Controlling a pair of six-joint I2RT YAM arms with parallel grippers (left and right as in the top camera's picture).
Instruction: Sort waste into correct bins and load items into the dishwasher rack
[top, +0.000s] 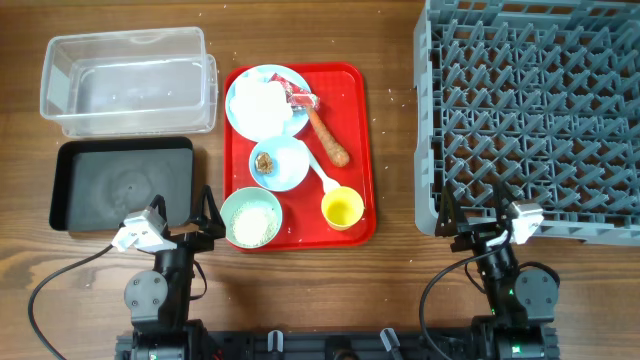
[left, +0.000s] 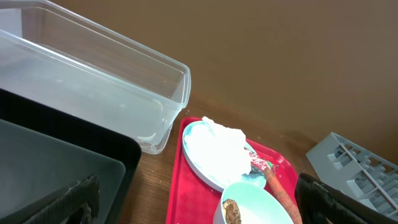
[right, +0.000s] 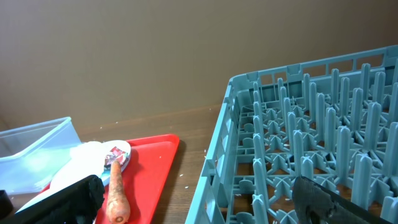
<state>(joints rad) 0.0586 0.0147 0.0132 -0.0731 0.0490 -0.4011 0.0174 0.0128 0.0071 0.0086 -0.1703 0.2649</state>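
Left hand (top: 180, 212) and right hand (top: 472, 212) sit lower frame, fully open, empty. Napkin (top: 262, 105) lies on plate (top: 233, 100), red tray (top: 356, 140), upper centre. I judge sorting unstarted; next, left hand must reach and pinch napkin.

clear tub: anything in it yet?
Empty: the clear tub shows only bare bottom overhead and from the left wrist. The napkins and wrapper lie over on the red tray.
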